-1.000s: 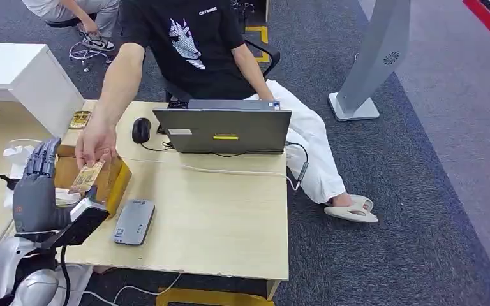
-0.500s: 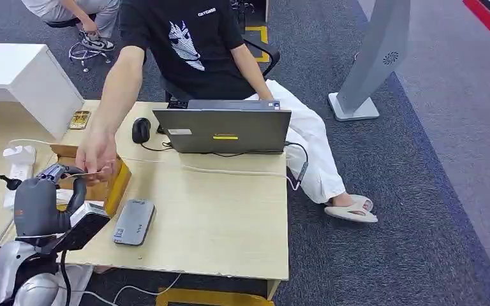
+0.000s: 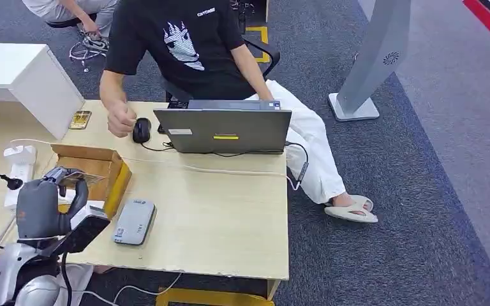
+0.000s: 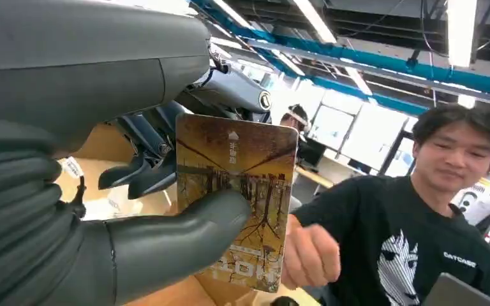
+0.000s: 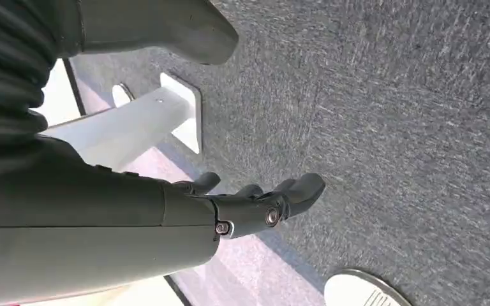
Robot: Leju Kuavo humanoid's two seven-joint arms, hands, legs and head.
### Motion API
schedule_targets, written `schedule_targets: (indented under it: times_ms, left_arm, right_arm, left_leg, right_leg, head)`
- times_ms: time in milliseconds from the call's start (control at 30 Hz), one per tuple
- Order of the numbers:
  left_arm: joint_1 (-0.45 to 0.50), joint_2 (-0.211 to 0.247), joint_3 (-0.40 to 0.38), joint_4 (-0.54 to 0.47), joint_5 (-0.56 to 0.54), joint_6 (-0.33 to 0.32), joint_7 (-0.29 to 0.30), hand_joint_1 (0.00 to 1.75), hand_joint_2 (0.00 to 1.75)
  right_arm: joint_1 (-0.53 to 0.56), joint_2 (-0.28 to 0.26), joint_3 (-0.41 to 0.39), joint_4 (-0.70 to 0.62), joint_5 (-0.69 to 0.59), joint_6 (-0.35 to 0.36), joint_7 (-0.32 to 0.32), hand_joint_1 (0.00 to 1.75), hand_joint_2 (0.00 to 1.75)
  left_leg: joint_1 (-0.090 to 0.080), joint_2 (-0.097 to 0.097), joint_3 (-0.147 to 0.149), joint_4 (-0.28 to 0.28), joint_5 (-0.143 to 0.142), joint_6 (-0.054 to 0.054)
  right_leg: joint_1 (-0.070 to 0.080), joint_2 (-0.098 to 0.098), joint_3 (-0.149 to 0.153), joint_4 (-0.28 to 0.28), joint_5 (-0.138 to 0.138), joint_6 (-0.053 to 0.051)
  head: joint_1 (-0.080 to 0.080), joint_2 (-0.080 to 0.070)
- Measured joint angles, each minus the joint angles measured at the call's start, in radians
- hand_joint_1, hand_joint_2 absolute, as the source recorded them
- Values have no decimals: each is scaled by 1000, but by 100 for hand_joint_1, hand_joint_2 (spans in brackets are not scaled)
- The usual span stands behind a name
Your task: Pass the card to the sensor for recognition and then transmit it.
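Spanning most of the head view, a light wooden table (image 3: 217, 217) stands on grey carpet, with a person in a black printed T-shirt (image 3: 185, 44) seated at its far side, one hand (image 3: 121, 119) resting by a black mouse (image 3: 141, 129). An open laptop (image 3: 226, 129) sits at the far middle of the table, its lid toward the camera, and a white cable (image 3: 242, 171) trails across the wood from near it. At the table's left end stands an open cardboard box (image 3: 99, 167), and just beside it, nearer the camera, lies a flat grey sensor (image 3: 134, 221). The robot's left hand (image 3: 41, 204) is raised at the table's left edge, next to the box, pinching the card (image 4: 242, 204) between its thick grey thumb (image 4: 185, 229) and darker fingers (image 4: 147, 172); the wrist view shows the card upright, its brown tree-patterned face toward the lens, the person's fist (image 4: 309, 255) close beyond it but apart. The card is clear of the sensor. The right hand (image 5: 242, 204) hangs over the carpet near a white stand base (image 5: 159, 115), fingers loosely extended and apart, grasping nothing. A second patterned card (image 3: 80, 119) lies on the table's far left corner.
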Motion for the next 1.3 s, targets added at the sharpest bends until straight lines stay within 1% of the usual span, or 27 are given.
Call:
schedule_targets:
  times_ms: [100,167,200,267,300,367,433,533,600,700,800,867,933,1033,1200,1300]
  left_arm:
    - [14,-8,-5,-8,63,-39,-2,175,175]
    - [27,-12,-8,-20,65,-57,-2,175,175]
    - [40,-13,-9,-31,54,-56,-2,175,175]
    - [80,-19,-8,-50,19,-36,0,175,175]
    - [105,-25,-7,-60,10,-13,-5,175,175]
    - [149,-38,4,-67,17,15,-21,175,175]
    - [176,-51,26,-66,3,28,-29,175,175]
    - [192,-75,69,-50,2,32,-50,175,175]
    - [193,-94,105,-28,-11,37,-76,175,175]
    - [193,-117,151,0,-51,43,-107,175,175]
    - [195,-134,188,37,-142,74,-121,175,175]
    - [198,-139,218,63,-208,94,-123,175,175]
    - [203,-143,249,86,-248,99,-126,175,175]
    - [208,-147,285,109,-280,100,-128,175,175]
    - [209,-155,334,145,-372,114,-128,175,175]
    - [208,-163,366,170,-396,115,-129,175,175]
  right_arm:
    - [0,0,1,2,0,8,6,0,175]
    - [0,0,1,2,0,16,6,0,175]
    - [0,0,1,2,-2,19,6,0,175]
    - [0,0,3,3,-9,33,8,0,175]
    - [0,0,7,6,-14,38,16,0,175]
    - [0,0,13,11,-22,38,23,0,175]
    - [-2,0,23,14,-24,39,23,0,175]
    - [-3,0,28,14,-21,46,20,0,175]
    - [-3,0,30,15,-17,49,17,0,175]
    - [-3,0,32,18,-3,51,14,0,175]
    - [-4,0,33,24,-1,47,8,0,175]
    - [-6,-2,36,38,-1,34,8,0,175]
    - [-8,-4,40,55,-2,21,8,0,175]
    - [-11,-7,48,76,-1,14,8,0,175]
    - [-16,-13,59,107,-7,-15,8,0,175]
    - [-18,-15,64,122,-18,-26,8,0,175]
  left_leg:
    - [0,0,0,0,0,0]
    - [0,0,-1,0,0,0]
    - [0,0,-1,0,0,0]
    - [0,1,-1,0,-1,0]
    - [0,1,-1,0,-1,0]
    - [0,0,-1,0,-1,0]
    - [0,0,-2,0,-1,0]
    - [0,0,-2,0,-1,0]
    - [0,0,-2,0,0,0]
    - [0,0,-2,0,0,0]
    - [0,0,-2,0,0,0]
    - [0,0,-2,0,0,-1]
    - [1,0,-2,0,0,-1]
    - [1,0,-2,0,0,-1]
    - [0,0,-2,0,0,-1]
    - [0,0,-2,0,0,-1]
  right_leg:
    - [0,0,0,0,0,0]
    - [0,0,0,0,0,0]
    - [0,0,0,0,0,0]
    - [0,1,0,0,0,0]
    - [0,1,-1,0,0,0]
    - [0,1,-2,0,-1,0]
    - [0,0,-2,0,-1,0]
    - [0,0,-1,0,-1,-1]
    - [0,0,-1,0,-1,-1]
    - [0,0,-1,0,-1,-1]
    - [0,0,-1,0,-1,-1]
    - [0,0,-1,0,-1,-1]
    - [0,0,-1,0,-1,-1]
    - [0,0,-1,0,-2,-2]
    - [0,-1,-1,0,-2,-2]
    - [0,-1,-1,0,-2,-2]
  head:
    - [0,0]
    - [0,0]
    - [0,0]
    - [0,0]
    - [0,0]
    - [0,0]
    - [0,0]
    - [0,0]
    - [0,0]
    - [0,0]
    - [0,0]
    - [0,0]
    - [0,0]
    - [0,0]
    - [0,0]
    - [0,0]
